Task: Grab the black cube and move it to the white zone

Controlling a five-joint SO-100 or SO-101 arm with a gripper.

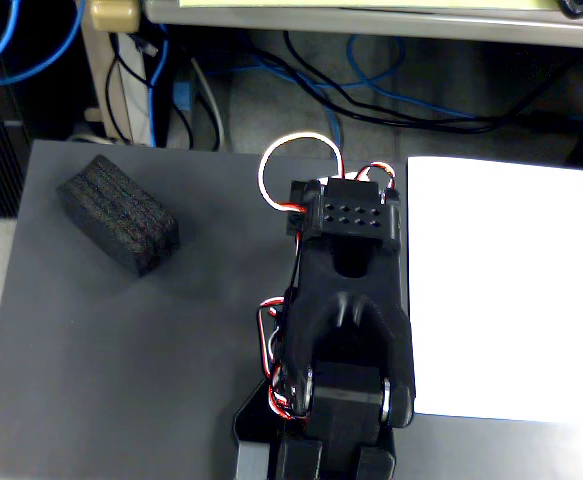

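The black cube (119, 213), a rough foam block with layered ridges, lies at an angle on the dark grey tabletop at the upper left of the fixed view. The white zone (501, 290), a large white paper sheet, covers the right side of the table. My glossy black arm (351, 300) is folded up between them, right beside the sheet's left edge and well apart from the block. Its gripper fingers are hidden under the folded links, and nothing shows as held.
Red, white and black wires (296, 160) loop off the arm's top. The grey table (121, 380) ends at the left and far edges. Behind it are blue and black cables (371, 90) on the floor and a desk leg (106, 70).
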